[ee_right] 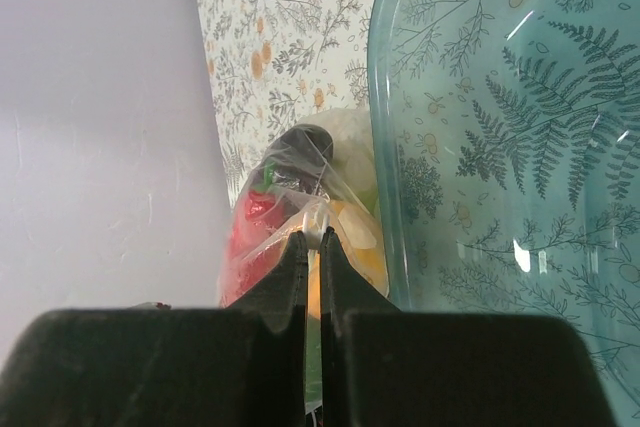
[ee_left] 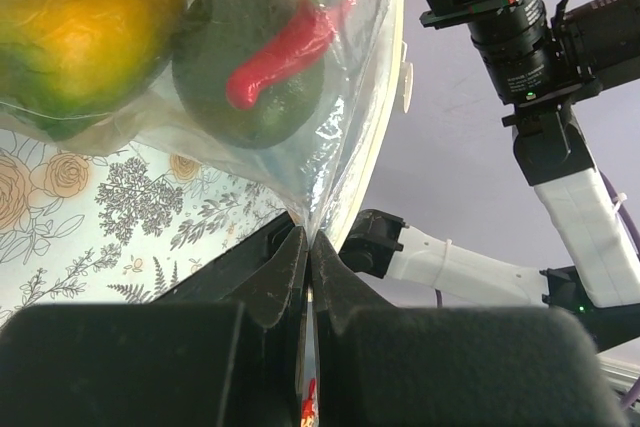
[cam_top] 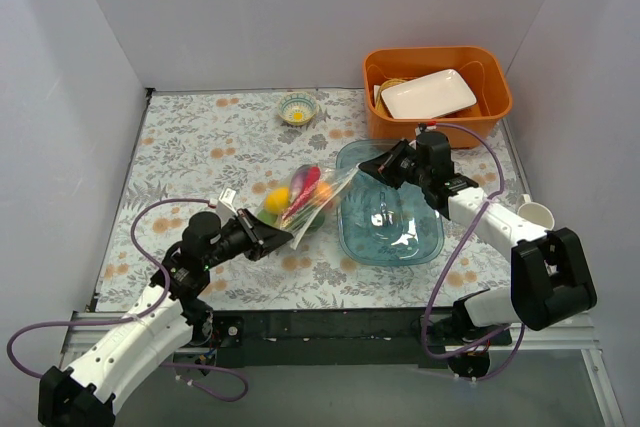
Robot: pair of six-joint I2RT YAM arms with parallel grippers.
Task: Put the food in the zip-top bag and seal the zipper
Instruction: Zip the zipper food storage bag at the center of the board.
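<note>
The zip-top bag (cam_top: pixel 305 197) sits mid-table, just left of the blue tray (cam_top: pixel 420 237), strung between the two arms with the food (cam_top: pixel 300 192) already bunched inside. The left gripper (cam_top: pixel 278 237) has its jaws pressed together on the near-left corner of the film, and the right gripper (cam_top: pixel 372 169) is likewise clamped on the far-right end beside the tray rim. The plastic looks thin, crinkly and limp: it will carry no shape of its own, and the belly sags toward the table (cam_top: pixel 200 147) under the toy produce. That produce, including a red chilli (ee_left: pixel 290 47) lying across a dark lime (ee_left: pixel 250 97), seems light but loose, so it will likely roll and shift the load if the bag tips. The film is probably slick, so a pinch on bare plastic may creep. The best hold is on the stiffer whitish zipper (ee_left: pixel 378 117) along the mouth edge, kept taut between the two ends.
</note>
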